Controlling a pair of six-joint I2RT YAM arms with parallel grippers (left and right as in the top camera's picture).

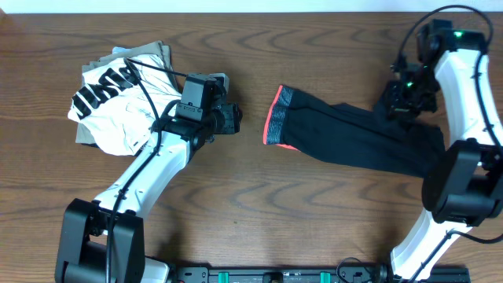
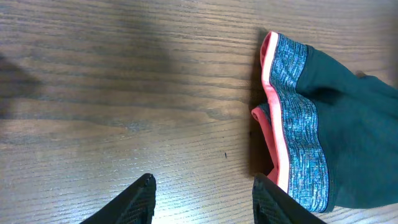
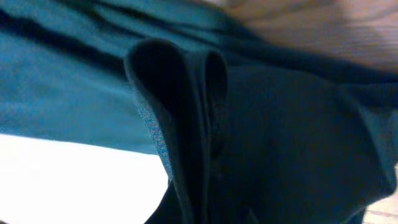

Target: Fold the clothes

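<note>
The black pants (image 1: 354, 135) lie across the table's right half, with the grey waistband edged in coral-red (image 1: 280, 116) at their left end. My left gripper (image 1: 234, 118) is open and empty just left of the waistband. In the left wrist view the waistband (image 2: 300, 124) lies right of the open fingers (image 2: 202, 198), and the right finger is close to its coral edge. My right gripper (image 1: 405, 101) is at the pants' far right part. In the right wrist view a pinched fold of dark cloth (image 3: 186, 112) fills the frame and hides the fingers.
A white shirt with black lettering (image 1: 110, 98) lies on a khaki garment (image 1: 154, 53) at the back left, behind my left arm. Bare wooden tabletop (image 1: 259, 196) lies in front of the pants.
</note>
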